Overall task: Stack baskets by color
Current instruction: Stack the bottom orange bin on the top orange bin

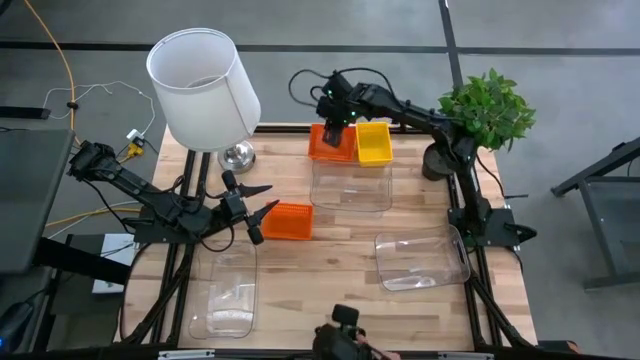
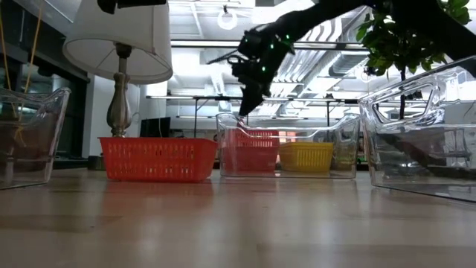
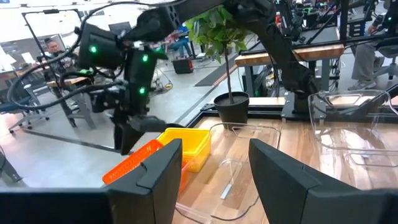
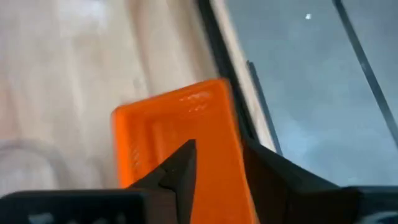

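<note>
Right hand above far orange basket rim, beside yellow basket.

Orange basket: blurred in the right wrist view, near end cut off behind the gripper fingers. Plant: cut by the top edge in the low view. Person in left wrist view: too small to make out.

Two baskets sit side by side at the tabletop's far edge, just behind a tub. A third basket lies near the middle, left of that tub. A lamp stands at the far-left corner, a plant at the far-right. One tub lies near the front-left corner, another toward the right edge.
</note>
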Action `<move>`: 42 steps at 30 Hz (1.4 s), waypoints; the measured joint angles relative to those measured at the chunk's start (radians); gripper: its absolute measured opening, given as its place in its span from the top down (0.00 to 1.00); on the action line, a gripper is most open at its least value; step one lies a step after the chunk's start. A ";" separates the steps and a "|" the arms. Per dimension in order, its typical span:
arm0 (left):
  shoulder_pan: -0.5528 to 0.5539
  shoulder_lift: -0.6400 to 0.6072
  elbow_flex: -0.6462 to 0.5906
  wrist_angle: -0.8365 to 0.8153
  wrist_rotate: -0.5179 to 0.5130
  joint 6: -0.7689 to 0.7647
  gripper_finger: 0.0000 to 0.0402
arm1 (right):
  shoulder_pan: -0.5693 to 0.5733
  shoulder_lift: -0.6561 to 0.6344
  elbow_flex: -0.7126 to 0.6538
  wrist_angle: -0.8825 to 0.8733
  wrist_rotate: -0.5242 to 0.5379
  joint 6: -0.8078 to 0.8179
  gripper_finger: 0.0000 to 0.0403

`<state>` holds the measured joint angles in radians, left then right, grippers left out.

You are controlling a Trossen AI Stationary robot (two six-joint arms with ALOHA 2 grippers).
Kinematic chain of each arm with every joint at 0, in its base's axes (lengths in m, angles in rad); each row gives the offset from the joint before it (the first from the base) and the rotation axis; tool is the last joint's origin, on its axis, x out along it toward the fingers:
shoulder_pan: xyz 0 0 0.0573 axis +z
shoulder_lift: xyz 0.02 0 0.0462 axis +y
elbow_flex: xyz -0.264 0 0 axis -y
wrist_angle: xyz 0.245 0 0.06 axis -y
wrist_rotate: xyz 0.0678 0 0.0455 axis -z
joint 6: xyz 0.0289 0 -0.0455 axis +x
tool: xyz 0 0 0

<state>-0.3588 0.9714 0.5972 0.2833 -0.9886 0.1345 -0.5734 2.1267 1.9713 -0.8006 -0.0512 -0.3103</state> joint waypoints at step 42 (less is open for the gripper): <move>0.000 0.000 0.000 -0.002 -0.018 -0.001 0.57 | -0.013 -0.038 -0.187 0.174 0.170 0.096 1.00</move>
<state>-0.3587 0.9714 0.5968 0.2813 -1.0061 0.1337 -0.5865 2.0892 1.7840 -0.6262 0.1188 -0.2141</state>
